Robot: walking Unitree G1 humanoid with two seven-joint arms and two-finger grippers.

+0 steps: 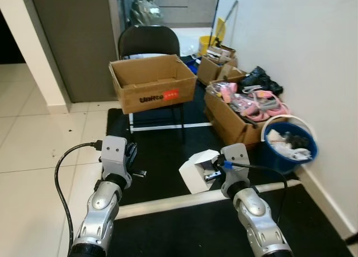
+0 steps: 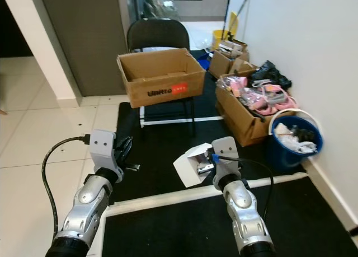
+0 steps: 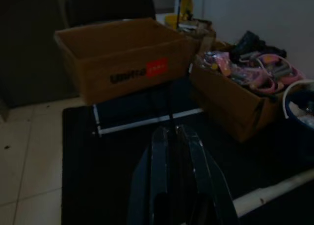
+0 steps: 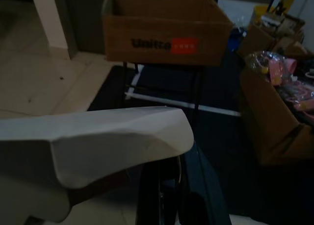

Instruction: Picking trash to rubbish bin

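My right gripper (image 1: 210,173) is shut on a white folded carton (image 1: 197,168), held above the black mat in front of me. In the right wrist view the carton (image 4: 98,141) lies across the black fingers (image 4: 167,195). My left gripper (image 1: 136,166) is held out over the mat's left part, its fingers (image 3: 171,176) pressed together with nothing between them. A blue bucket (image 1: 292,156) full of crumpled rubbish stands by the wall to the right of the carton. An open brown cardboard box (image 1: 152,82) rests on a black chair ahead.
A low cardboard box with pink items (image 1: 243,108) sits between chair and bucket. More boxes (image 1: 215,66) and a yellow mop bucket (image 1: 208,43) stand farther back by the white wall (image 1: 313,55). A white stripe (image 1: 190,198) crosses the black mat. Pale tiled floor (image 1: 39,145) lies left.
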